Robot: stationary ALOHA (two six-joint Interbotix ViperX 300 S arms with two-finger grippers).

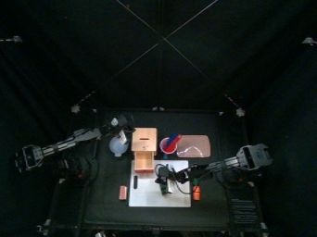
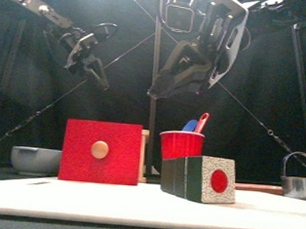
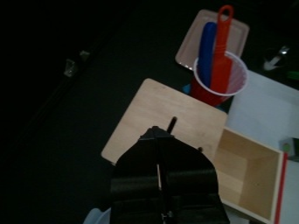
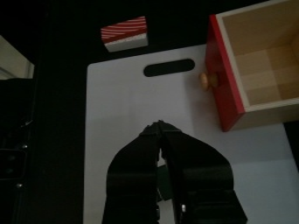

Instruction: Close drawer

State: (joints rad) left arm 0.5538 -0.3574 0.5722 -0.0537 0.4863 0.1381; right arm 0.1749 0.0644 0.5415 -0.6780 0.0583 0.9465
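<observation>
The light-tan cabinet point(image 1: 145, 139) stands mid-table, and its orange-brown drawer point(image 1: 145, 163) is pulled out toward the table's front. In the right wrist view the drawer point(image 4: 267, 61) shows its hollow inside and a red front with a round knob point(image 4: 208, 80). My right gripper point(image 4: 158, 130) hovers shut and holding nothing over the white board point(image 4: 140, 105), beside that red front. My left gripper point(image 3: 160, 134) hangs shut and holding nothing above the cabinet top point(image 3: 176, 109). In the front view both grippers are raised well above the drawer front point(image 2: 100, 151).
A red cup point(image 3: 218, 77) holding blue and red utensils stands beside the cabinet, next to a pinkish board point(image 1: 196, 145). A striped red block point(image 4: 126, 31) lies off the white board. A speckled block with a red dot point(image 2: 202, 178), a pale bowl point(image 2: 36, 159) and a metal cup point(image 2: 299, 180) stand near the front.
</observation>
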